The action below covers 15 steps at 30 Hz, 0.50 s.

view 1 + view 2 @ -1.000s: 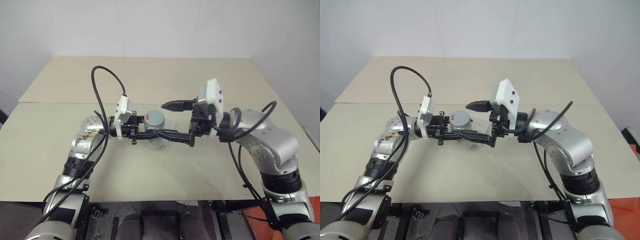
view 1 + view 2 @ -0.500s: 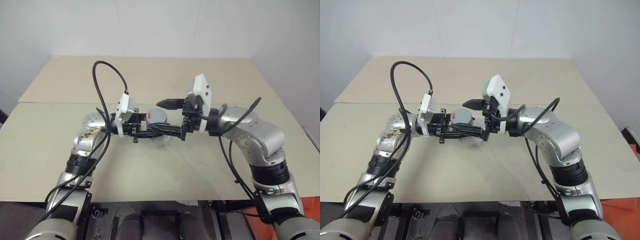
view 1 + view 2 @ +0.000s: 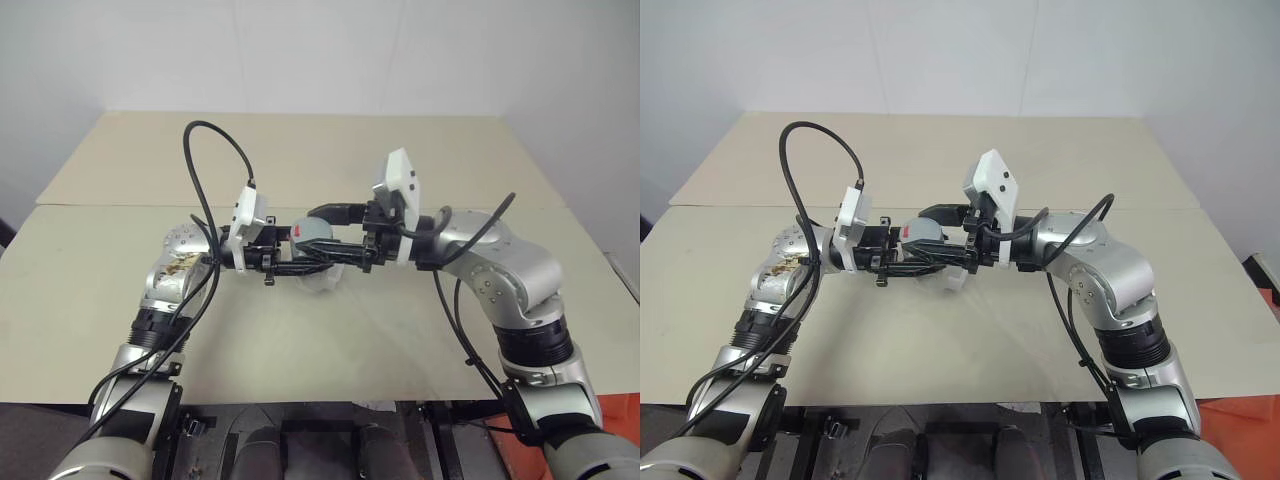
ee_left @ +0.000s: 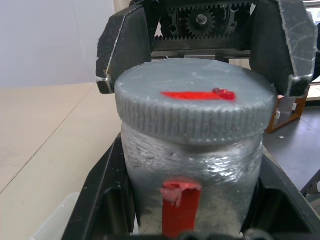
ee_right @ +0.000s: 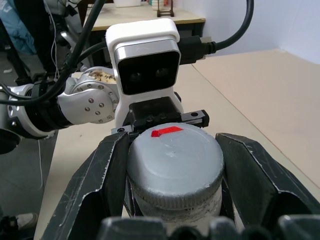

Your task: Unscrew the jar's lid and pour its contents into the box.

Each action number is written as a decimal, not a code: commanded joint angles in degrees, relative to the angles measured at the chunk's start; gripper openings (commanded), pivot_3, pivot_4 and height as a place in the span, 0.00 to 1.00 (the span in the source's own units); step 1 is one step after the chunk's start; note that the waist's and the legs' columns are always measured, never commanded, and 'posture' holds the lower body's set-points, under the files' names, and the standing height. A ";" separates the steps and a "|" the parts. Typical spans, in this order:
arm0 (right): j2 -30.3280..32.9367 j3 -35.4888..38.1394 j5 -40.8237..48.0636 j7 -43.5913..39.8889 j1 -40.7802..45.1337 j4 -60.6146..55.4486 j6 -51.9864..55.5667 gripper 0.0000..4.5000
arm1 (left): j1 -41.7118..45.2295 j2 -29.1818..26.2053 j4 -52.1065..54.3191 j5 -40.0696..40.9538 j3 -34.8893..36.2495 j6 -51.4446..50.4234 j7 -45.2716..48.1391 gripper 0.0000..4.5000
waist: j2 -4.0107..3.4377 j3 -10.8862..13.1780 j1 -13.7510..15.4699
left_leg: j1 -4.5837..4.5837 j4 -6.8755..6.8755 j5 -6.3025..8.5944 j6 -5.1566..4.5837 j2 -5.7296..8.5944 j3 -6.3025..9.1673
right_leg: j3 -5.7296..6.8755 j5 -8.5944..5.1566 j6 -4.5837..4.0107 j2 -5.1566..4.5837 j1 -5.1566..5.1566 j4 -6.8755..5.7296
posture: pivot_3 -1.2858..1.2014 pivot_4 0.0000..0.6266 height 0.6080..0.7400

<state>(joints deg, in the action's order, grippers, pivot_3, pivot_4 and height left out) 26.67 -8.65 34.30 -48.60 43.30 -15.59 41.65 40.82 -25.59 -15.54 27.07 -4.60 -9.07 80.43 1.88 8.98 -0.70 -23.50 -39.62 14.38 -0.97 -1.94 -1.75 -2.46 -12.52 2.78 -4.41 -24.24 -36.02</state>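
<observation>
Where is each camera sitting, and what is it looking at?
Head views: look down over both arms at the jar above the table.
Left wrist view: looks along the left gripper at the jar, lid on.
Right wrist view: looks along the right gripper; fingers clamp the lid.
Both wrist views share the lid.

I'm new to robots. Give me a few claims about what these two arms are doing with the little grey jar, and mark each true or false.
1. The left gripper holds the jar by its body. True.
2. The lid is off the jar. False: it sits on the jar.
3. The right gripper is shut on the lid. True.
4. The box sits at the table's far edge. False: it lies under the jar.
</observation>
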 commanded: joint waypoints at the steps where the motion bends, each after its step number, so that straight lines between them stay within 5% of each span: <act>1: 0.18 -0.98 -1.26 -4.34 0.32 0.55 -4.59 0.61 | 1.73 -0.14 2.05 2.05 1.35 -1.60 0.96 0.46 | 0.00 0.00 -0.01 | 0.00 0.00 0.00 0.00 0.00 0.00 | 0.00 0.00 0.00 0.00 0.00 0.00 | 0.52 0.24 1.00; 15: -3.63 -5.62 -5.73 -36.72 14.28 32.83 -22.46 0.61 | 1.24 -2.33 9.03 5.68 0.42 -8.59 9.82 0.46 | -0.05 0.03 -0.22 | 0.05 0.02 0.00 0.00 -0.02 -0.01 | 0.00 0.00 0.00 0.03 0.00 -0.05 | 0.52 0.24 1.00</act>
<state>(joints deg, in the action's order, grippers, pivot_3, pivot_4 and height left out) 23.64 -13.19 31.41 -83.15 55.92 13.76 21.96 40.71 -28.52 -10.63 29.24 -4.96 -17.52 88.41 1.83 9.02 -0.92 -23.47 -39.60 14.38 -0.97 -1.97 -1.76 -2.45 -12.52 2.78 -4.38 -24.25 -36.09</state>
